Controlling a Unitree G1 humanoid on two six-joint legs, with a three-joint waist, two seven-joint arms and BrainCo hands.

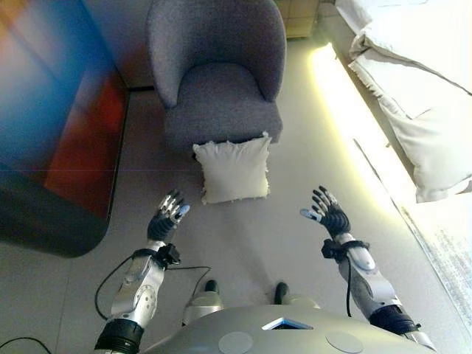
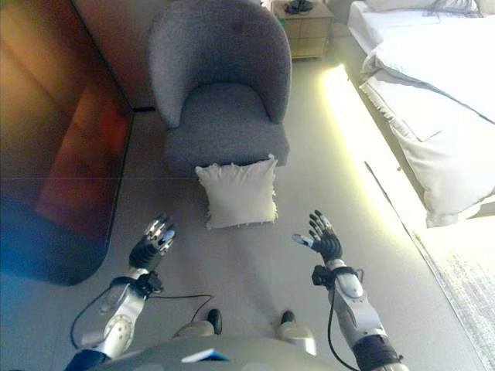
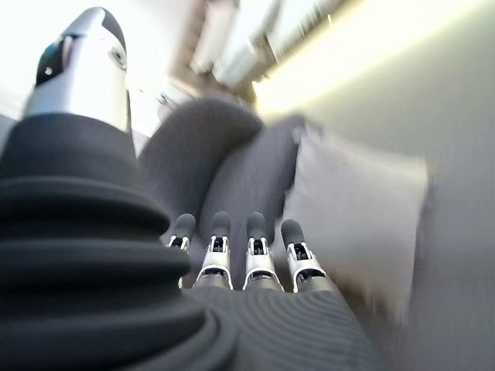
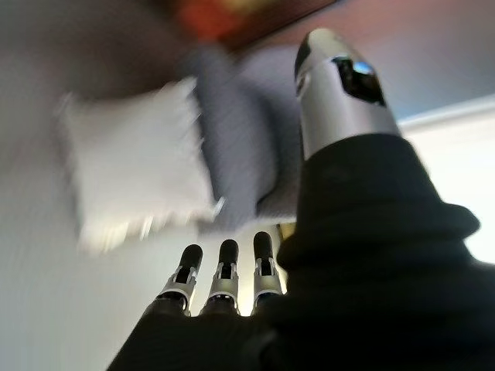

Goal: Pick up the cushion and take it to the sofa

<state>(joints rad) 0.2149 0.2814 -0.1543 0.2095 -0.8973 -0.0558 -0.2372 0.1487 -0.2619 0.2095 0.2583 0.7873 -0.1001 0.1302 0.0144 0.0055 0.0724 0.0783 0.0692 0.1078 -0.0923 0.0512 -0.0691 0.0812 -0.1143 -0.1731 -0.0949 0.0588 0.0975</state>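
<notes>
A white square cushion (image 1: 234, 169) with a frayed edge leans on the floor against the front of a grey armchair (image 1: 217, 70). It also shows in the left wrist view (image 3: 352, 209) and the right wrist view (image 4: 135, 166). My left hand (image 1: 167, 216) is open and empty, short of the cushion's left side. My right hand (image 1: 327, 211) is open and empty, short of its right side. Both hands are raised above the floor, apart from the cushion.
A dark low cabinet (image 1: 59, 125) runs along the left. A bed with white bedding (image 1: 420, 81) stands at the right, with a lit strip along its base. A small wooden side table (image 2: 304, 27) stands behind the armchair.
</notes>
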